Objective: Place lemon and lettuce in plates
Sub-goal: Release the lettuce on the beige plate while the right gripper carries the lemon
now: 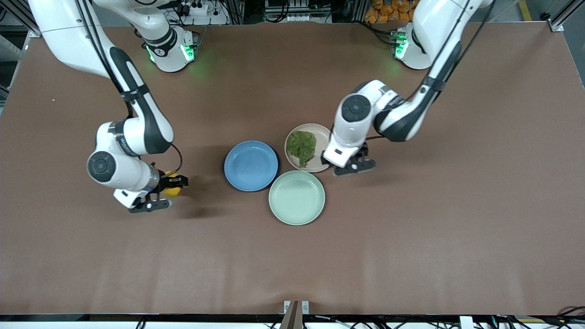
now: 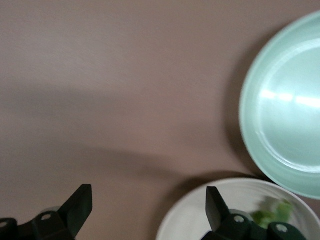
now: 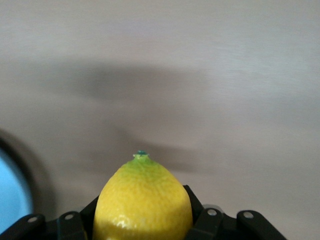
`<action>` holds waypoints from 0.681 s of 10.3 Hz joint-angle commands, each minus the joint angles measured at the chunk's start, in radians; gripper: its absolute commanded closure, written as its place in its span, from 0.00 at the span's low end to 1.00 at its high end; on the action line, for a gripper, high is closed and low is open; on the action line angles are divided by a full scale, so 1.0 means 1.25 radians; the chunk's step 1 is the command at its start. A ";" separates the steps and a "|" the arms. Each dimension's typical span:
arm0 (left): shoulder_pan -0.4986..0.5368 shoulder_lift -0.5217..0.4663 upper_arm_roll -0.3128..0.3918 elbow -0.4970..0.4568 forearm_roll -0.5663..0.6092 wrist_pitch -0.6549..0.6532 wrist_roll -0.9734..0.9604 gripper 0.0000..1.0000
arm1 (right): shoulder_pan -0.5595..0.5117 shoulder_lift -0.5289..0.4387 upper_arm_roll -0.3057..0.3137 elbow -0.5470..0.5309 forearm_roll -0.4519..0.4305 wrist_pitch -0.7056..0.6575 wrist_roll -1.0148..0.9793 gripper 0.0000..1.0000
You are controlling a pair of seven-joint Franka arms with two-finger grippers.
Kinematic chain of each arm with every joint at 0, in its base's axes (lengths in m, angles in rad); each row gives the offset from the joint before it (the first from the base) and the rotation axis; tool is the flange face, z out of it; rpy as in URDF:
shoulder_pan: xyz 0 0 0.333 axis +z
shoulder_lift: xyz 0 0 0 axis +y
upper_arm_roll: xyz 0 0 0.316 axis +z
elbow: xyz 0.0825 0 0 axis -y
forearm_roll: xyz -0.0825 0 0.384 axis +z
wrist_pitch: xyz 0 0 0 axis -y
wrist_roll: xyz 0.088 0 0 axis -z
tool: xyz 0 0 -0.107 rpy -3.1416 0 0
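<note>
My right gripper (image 1: 170, 183) is shut on the yellow lemon (image 1: 172, 189) and holds it over the bare table, toward the right arm's end from the blue plate (image 1: 251, 165). In the right wrist view the lemon (image 3: 142, 200) sits between the fingers, with the blue plate's edge (image 3: 10, 197) beside it. The dark green lettuce (image 1: 301, 147) lies in the beige-pink plate (image 1: 322, 137). My left gripper (image 1: 350, 161) is open and empty, over that plate's rim on the left arm's side. The left wrist view shows its fingers (image 2: 79, 206) spread, the plate (image 2: 200, 217) and a bit of lettuce (image 2: 270, 216).
A pale mint-green plate (image 1: 296, 197), empty, sits nearer the front camera, touching the other two plates; it also shows in the left wrist view (image 2: 285, 115). Brown table (image 1: 411, 237) stretches around the plates.
</note>
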 commanded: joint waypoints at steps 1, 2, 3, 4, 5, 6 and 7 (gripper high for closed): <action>0.045 -0.022 -0.006 -0.008 0.017 -0.020 0.031 0.00 | 0.018 -0.009 0.033 0.003 0.009 -0.014 0.003 0.58; 0.077 -0.022 -0.006 -0.013 0.017 -0.021 0.054 0.00 | 0.036 -0.009 0.033 0.003 0.013 -0.014 0.009 0.58; 0.100 -0.022 -0.006 -0.015 0.017 -0.026 0.080 0.00 | 0.052 -0.009 0.033 0.003 0.027 -0.011 0.041 0.58; 0.116 -0.022 -0.006 -0.016 0.019 -0.029 0.093 0.00 | 0.078 -0.009 0.032 0.007 0.027 -0.009 0.076 0.58; 0.127 -0.023 -0.006 -0.016 0.019 -0.039 0.104 0.00 | 0.092 -0.007 0.032 0.013 0.027 -0.009 0.105 0.58; 0.131 -0.023 -0.006 -0.016 0.019 -0.050 0.108 0.00 | 0.111 -0.003 0.032 0.019 0.027 -0.008 0.139 0.57; 0.134 -0.028 -0.006 -0.016 0.019 -0.068 0.108 0.00 | 0.132 -0.002 0.032 0.020 0.027 -0.006 0.177 0.57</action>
